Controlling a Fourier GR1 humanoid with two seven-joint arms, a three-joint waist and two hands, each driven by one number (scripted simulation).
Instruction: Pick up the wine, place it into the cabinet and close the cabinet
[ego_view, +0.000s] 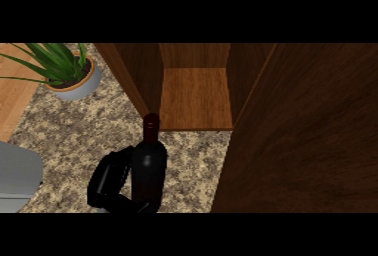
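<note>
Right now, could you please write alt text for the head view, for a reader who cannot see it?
A black hand is curled round a dark wine bottle standing in front of an open wooden cabinet, whose door stands open at the right. A potted plant sits on the speckled counter at upper left.

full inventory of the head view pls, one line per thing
wine bottle: one, dark with a dark red top, upright in front of the cabinet opening, held.
cabinet: one, brown wood, top centre, open, shelf visible with nothing on it.
cabinet door: one, dark brown wood, swung open, filling the right side.
potted plant: one, green leaves in a grey pot with an orange rim, top left.
counter: one, speckled beige and brown, under everything.
grey object: one, at the left edge, cut off, cannot tell what it is.
hand: one, black, curled round the bottle; which hand it is cannot be told.
</note>
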